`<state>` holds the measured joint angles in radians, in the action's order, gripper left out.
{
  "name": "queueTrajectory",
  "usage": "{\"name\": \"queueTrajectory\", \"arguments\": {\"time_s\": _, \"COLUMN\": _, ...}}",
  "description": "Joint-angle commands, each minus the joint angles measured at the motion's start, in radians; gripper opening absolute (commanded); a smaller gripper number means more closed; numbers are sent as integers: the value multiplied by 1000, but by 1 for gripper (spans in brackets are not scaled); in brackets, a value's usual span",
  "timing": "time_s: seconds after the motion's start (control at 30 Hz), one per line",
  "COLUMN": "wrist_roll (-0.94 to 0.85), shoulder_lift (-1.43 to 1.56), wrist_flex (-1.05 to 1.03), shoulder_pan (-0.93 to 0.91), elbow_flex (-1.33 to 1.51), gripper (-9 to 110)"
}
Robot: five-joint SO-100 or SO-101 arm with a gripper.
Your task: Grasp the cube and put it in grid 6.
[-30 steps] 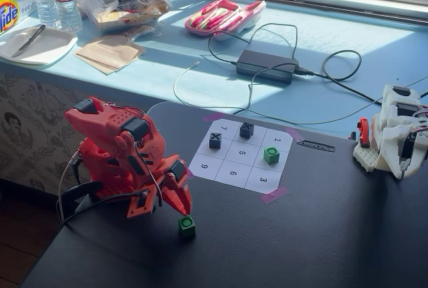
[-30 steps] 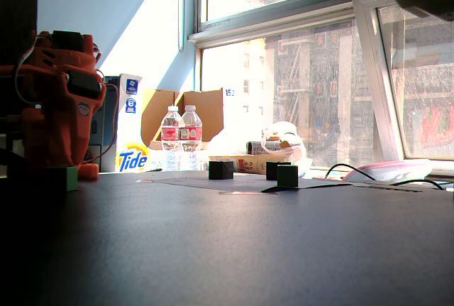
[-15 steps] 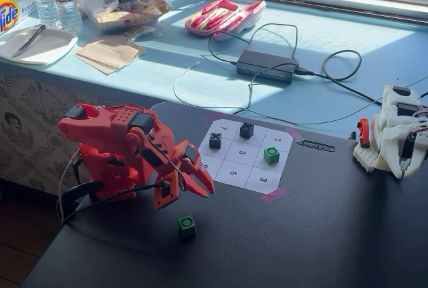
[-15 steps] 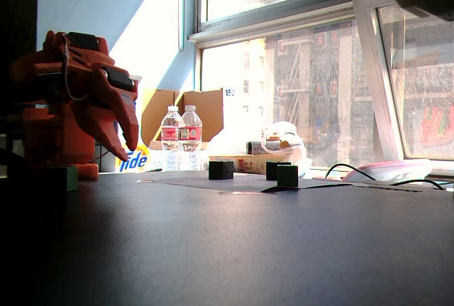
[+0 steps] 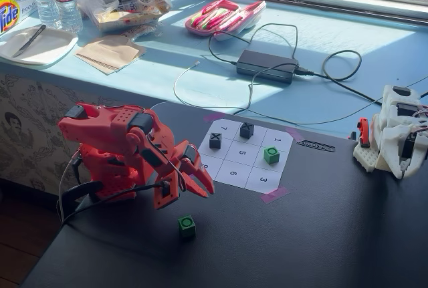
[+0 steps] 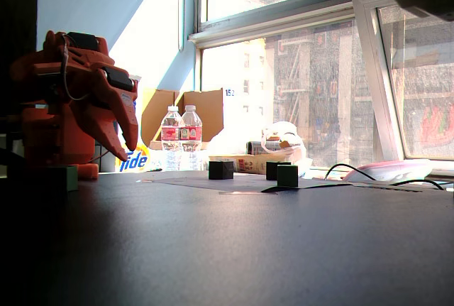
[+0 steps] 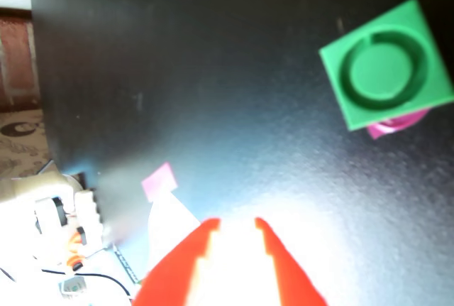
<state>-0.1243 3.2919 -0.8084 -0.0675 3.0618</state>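
A bright-green cube (image 5: 186,226) with a dark ring on top sits on the black table, off the sheet; the wrist view (image 7: 386,72) shows it at the upper right. A second green cube (image 5: 271,155) stands on the paper grid. Grid 6 (image 5: 233,173) is the empty middle cell of the sheet's near row. My red gripper (image 5: 186,198) hangs open and empty just above and behind the loose cube, with its jaws apart in the wrist view (image 7: 237,226). In a low fixed view the gripper (image 6: 129,151) points down, right of the shadowed cube (image 6: 71,177).
Two dark X-marked cubes (image 5: 215,140) (image 5: 247,129) stand on the sheet's far-middle and middle-left cells. Pink tape (image 5: 274,194) holds the sheet's corners. A white arm (image 5: 394,134) sits at the table's right edge. A blue table behind holds a power brick (image 5: 267,65), cables and bottles.
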Motion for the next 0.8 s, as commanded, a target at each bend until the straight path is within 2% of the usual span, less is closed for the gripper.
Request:
{"name": "queueTrajectory", "arguments": {"time_s": 0.0, "wrist_roll": -6, "shoulder_lift": 9, "wrist_flex": 18, "shoulder_pan": 6, "elbow_flex": 69, "gripper": 7}}
{"name": "queueTrajectory", "arguments": {"time_s": 0.77, "wrist_roll": -15, "shoulder_lift": 9, "wrist_flex": 21, "shoulder_pan": 9, "elbow_flex": 69, "gripper": 6}}
